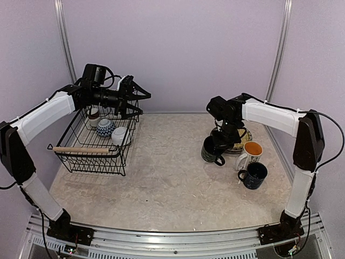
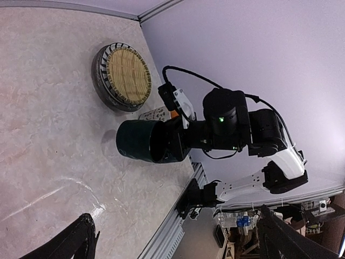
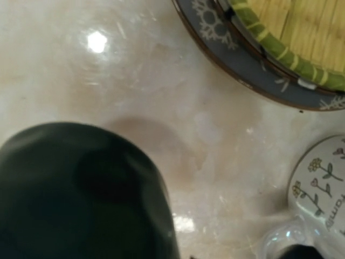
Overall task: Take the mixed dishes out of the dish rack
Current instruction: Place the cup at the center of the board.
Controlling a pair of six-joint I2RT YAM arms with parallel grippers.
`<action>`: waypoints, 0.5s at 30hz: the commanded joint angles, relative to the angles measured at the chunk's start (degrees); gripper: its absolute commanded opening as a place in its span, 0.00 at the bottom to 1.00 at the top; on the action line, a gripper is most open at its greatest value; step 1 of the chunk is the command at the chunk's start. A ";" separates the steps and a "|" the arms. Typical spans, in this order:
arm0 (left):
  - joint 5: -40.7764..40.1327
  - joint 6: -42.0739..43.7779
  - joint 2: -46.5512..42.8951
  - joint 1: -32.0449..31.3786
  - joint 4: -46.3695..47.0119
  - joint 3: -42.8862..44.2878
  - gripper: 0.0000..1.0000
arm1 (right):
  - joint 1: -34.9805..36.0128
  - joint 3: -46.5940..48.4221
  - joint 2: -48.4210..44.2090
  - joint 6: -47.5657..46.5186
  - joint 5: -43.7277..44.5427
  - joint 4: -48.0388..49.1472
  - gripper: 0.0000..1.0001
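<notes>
Nearest, the dark blue mug (image 1: 253,175) and the white orange-lined mug (image 1: 251,152) stand on the table (image 1: 161,189). Just left of them, the right gripper (image 1: 221,145) pinches the tilted dark mug (image 1: 210,150). The mug hides the fingertips in the wrist view. From above, the arm largely covers the stacked plates (image 2: 123,76). Farther off, the left gripper (image 1: 135,100), spread wide, hovers over the dish rack (image 1: 89,162). The rack holds three small vessels (image 1: 105,128), their details unclear.

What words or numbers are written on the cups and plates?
"Fam…" stands on the white mug beside its flower drawings. It is blurry and cut off at the picture's edge, so I am not sure of it.
No other words, numbers or signs can be read anywhere.
</notes>
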 commanded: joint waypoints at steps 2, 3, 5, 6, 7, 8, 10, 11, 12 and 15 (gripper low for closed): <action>-0.29 1.08 -1.63 -0.03 -0.94 0.88 0.99 | -0.97 5.72 5.75 -1.83 0.41 -7.18 0.00; -0.28 1.03 -1.62 0.01 -0.86 0.84 0.99 | -0.99 6.52 6.49 -1.99 0.90 -7.93 0.00; 0.01 0.84 -1.52 0.00 -0.69 0.75 0.99 | -1.06 7.41 7.45 -2.25 1.11 -8.32 0.00; 0.25 0.67 -1.38 -0.04 -0.61 0.75 0.99 | -1.18 7.55 7.74 -2.51 0.76 -8.25 0.00; 0.46 0.49 -1.29 0.00 -0.48 0.70 0.99 | -1.49 7.58 8.11 -2.73 0.52 -8.23 0.00; 0.57 0.39 -1.24 0.02 -0.38 0.74 0.99 | -1.70 7.58 8.41 -2.83 0.72 -8.34 0.00; 0.77 0.29 -1.23 -0.06 -0.31 0.63 0.99 | -2.27 7.38 9.22 -3.09 1.18 -8.86 0.00; 0.82 0.29 -1.23 -0.03 -0.32 0.58 0.99 | -2.53 7.14 9.45 -3.31 1.26 -8.99 0.00; 0.86 0.28 -1.23 -0.09 -0.32 0.64 0.99 | -2.75 6.61 9.48 -3.57 1.19 -8.85 0.00; 1.02 0.20 -1.30 -0.15 -0.24 0.61 0.99 | -3.93 4.40 8.84 -4.23 0.65 -7.13 0.00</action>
